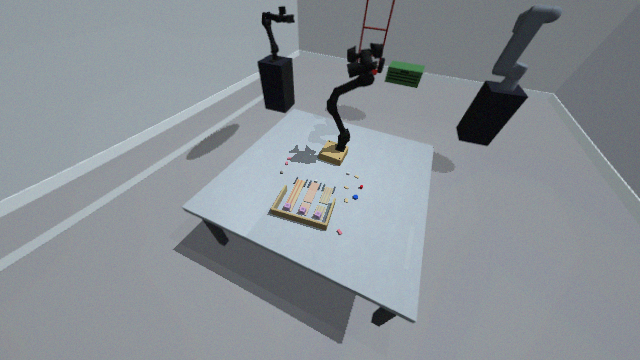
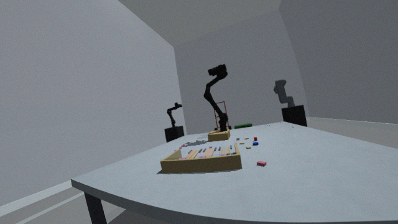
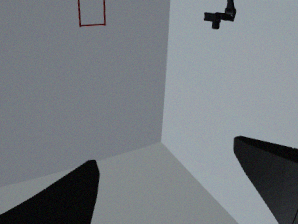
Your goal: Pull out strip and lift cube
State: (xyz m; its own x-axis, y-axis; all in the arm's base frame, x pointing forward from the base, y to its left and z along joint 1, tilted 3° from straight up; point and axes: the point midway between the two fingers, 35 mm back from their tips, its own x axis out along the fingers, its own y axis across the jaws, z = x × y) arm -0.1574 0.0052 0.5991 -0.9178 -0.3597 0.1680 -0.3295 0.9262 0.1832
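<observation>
A wooden tray (image 1: 300, 218) (image 2: 201, 165) holds three strips side by side. The left strip (image 1: 296, 192) (image 2: 193, 154) looks unbroken up to its pinkish-purple cube (image 1: 287, 206). The middle strip (image 1: 313, 191) (image 2: 209, 152) shows a break before its purple cube (image 1: 302, 210). The right strip (image 1: 327, 195) (image 2: 225, 150) shows a gap before its purple cube (image 1: 317, 215). Labels on the cubes are too small to read. My gripper (image 3: 166, 156) is open and empty, high above the table behind the tray, facing the walls and ceiling.
A red piece (image 1: 361, 187) (image 2: 255, 139), a blue piece (image 1: 355, 197) (image 2: 255, 144) and small tan bits lie right of the tray. A pinkish block (image 1: 339, 232) (image 2: 261, 163) lies near its front right corner. Short dark guides flank the strips' back ends.
</observation>
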